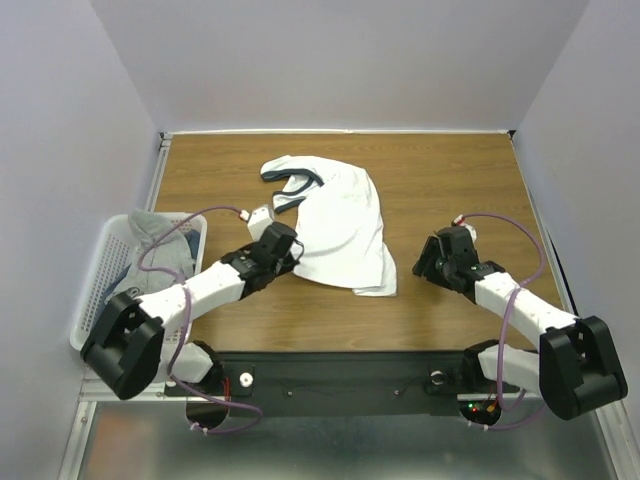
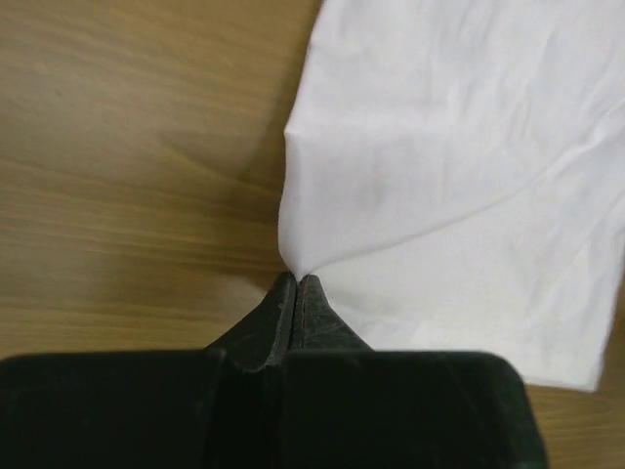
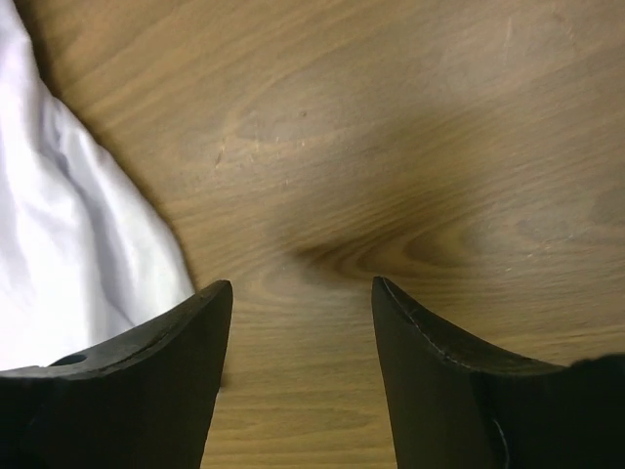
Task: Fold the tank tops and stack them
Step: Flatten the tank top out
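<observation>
I see the white top (image 1: 340, 225) lying crumpled on the surface (image 1: 450, 170), a little left of the middle, with its navy-edged neck and armholes at the far end and its hem toward me. My left gripper (image 1: 290, 250) sits at the top's left edge. In the left wrist view, the gripper (image 2: 296, 283) is closed and pinches a fold of the white cloth (image 2: 459, 176) between its tips, with creases fanning out from the pinch. My right gripper (image 1: 430, 262) stands apart from the top's right side. In the right wrist view, its jaws (image 3: 303, 283) are spread wide over bare wood and hold nothing, and the top's edge (image 3: 68, 254) lies just to their left. Grey tops (image 1: 165, 245) lie heaped in the basket (image 1: 95, 280) at the surface's left edge.
</observation>
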You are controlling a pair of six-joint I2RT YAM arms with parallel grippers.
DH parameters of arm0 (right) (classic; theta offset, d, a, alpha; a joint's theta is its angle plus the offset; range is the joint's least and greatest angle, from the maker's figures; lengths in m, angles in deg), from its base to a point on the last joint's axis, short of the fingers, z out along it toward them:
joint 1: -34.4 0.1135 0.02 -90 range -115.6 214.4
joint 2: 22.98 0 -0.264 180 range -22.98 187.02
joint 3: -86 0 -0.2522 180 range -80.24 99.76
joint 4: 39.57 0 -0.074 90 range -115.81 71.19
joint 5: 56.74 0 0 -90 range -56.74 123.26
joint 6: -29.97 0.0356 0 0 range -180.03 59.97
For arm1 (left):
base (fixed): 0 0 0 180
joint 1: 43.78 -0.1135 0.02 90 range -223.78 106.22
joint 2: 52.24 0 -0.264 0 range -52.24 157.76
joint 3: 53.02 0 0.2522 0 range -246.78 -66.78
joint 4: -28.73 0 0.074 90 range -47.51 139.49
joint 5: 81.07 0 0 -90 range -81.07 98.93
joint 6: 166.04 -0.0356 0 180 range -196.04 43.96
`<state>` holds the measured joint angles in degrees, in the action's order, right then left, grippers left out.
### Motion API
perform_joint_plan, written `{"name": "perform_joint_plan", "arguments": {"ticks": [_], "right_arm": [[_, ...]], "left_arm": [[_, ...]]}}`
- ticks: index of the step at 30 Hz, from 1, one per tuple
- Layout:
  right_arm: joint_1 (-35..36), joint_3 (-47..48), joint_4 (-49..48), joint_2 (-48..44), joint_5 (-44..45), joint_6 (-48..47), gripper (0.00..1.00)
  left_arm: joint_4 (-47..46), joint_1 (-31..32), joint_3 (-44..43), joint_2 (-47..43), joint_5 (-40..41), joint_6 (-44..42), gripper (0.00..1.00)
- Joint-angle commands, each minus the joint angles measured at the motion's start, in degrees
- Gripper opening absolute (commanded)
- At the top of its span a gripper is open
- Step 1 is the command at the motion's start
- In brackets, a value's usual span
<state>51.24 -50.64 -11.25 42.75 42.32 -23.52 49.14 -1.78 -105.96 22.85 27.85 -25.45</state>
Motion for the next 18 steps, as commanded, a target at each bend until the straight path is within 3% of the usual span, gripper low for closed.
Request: {"name": "perform_joint_plan", "arguments": {"ticks": [1,8,18], "right_arm": [[-0.4,-0.9,-1.6,-1.0,-5.4,0.8,0.64],[1.0,-3.8,-2.1,-6.1,-11.1,2.1,0.61],[15.1,-5.3,-4.5,-3.9,-6.5,9.5,0.58]], "left_arm": [[2.0,-3.5,-3.4,-5.7,2.4,-4.3,0.0],[0.0,-3.6,-2.7,-4.8,0.2,-4.7,0.0],[-0.7,-3.6,-2.6,-4.7,-0.2,-4.5,0.0]]}}
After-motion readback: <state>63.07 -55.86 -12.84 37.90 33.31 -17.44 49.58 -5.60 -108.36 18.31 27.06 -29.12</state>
